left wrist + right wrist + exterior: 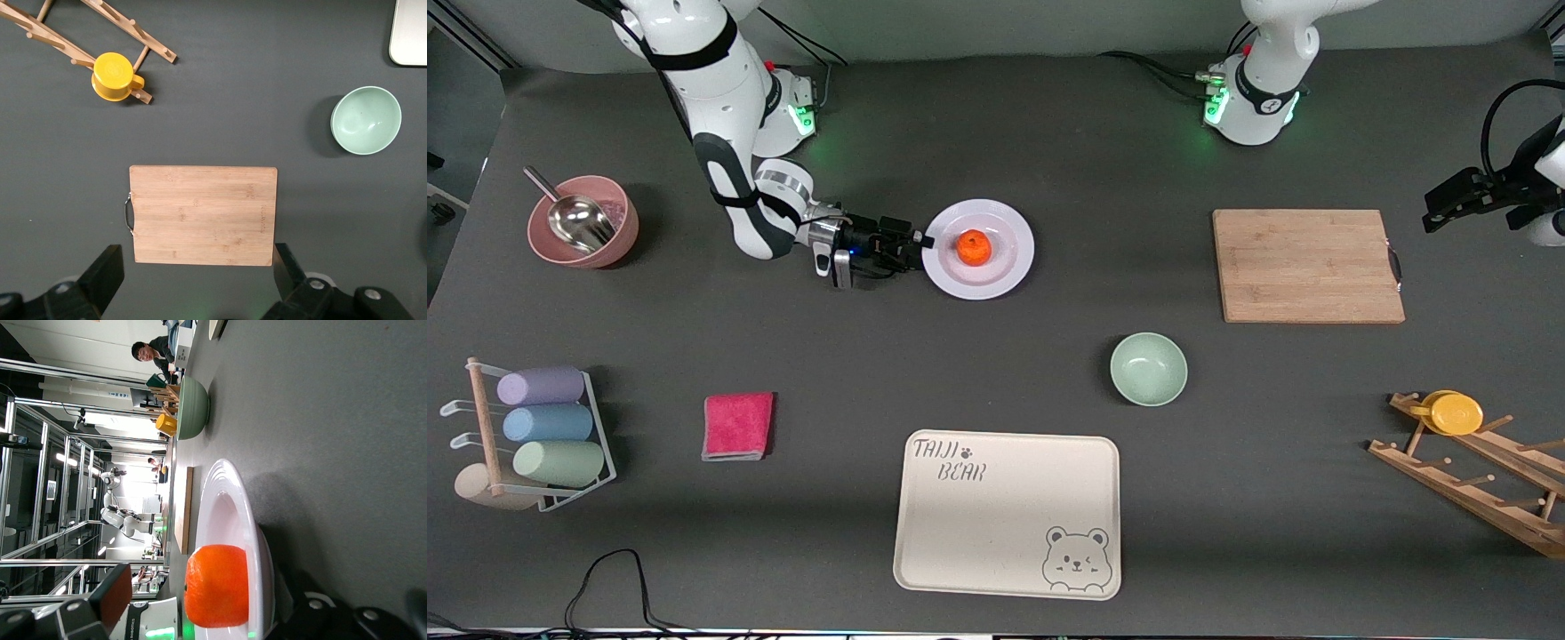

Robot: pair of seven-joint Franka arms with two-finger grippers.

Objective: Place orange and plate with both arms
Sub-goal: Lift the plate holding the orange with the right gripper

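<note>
The orange (974, 248) sits in the middle of the pale plate (1005, 227), which lies on the table toward the right arm's end. My right gripper (919, 250) is low at the plate's edge, lying almost flat. In the right wrist view its jaws stand open across the plate's rim (227, 500): one finger (110, 593) is above, apart from the orange (217, 593), and the other is under the rim. My left gripper (1436, 209) hangs open and empty in the air, over the table end beside the cutting board (203, 215), and waits.
The mint bowl (1148, 368) and the bear tray (1007, 511) lie nearer the front camera than the plate. There is a pink cloth (737, 426), a pink bowl with a scoop (583, 222) and a cup rack (534, 436) at the right arm's end. A wooden rack with a yellow cup (1454, 413) is at the left arm's end.
</note>
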